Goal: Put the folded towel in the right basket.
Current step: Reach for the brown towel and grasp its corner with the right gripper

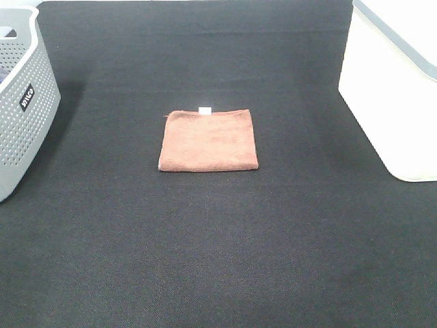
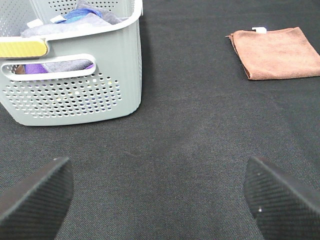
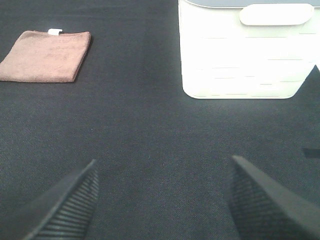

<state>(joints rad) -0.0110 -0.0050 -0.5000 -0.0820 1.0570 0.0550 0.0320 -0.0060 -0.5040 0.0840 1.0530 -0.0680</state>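
The table (image 1: 218, 260) is covered with a black woven fabric of fine texture, flat and even, and it fills almost all of each view, so nothing of the room around it can be seen. On the left side stands the left basket (image 1: 27, 116), grey, with small holes in its walls. In the left wrist view it holds several cloths (image 2: 85, 20) in purple, blue and grey, and a yellow label (image 2: 22, 48) sits on its rim. On the right side stands the right basket (image 1: 389, 102), white with closed walls and a grey rim.

The towel (image 1: 208, 140) lies flat on the table, near the middle, between the two baskets and well apart from both. It is brown and folded to an almost square shape, a little wider than deep. Its long axis runs from left to right in the high view, and its edges are nearly parallel to the edges of that view. A small white tag (image 1: 204, 110) sticks out from the far edge, so this edge points away from the robot.

The left gripper (image 2: 157, 167) hangs above bare fabric, near the left basket. Its fingers (image 2: 40, 195) stand wide apart and hold nothing. The right gripper (image 3: 164, 162) hangs above bare fabric in front of the right basket, with fingers (image 3: 260, 200) partly open and with nothing between them.
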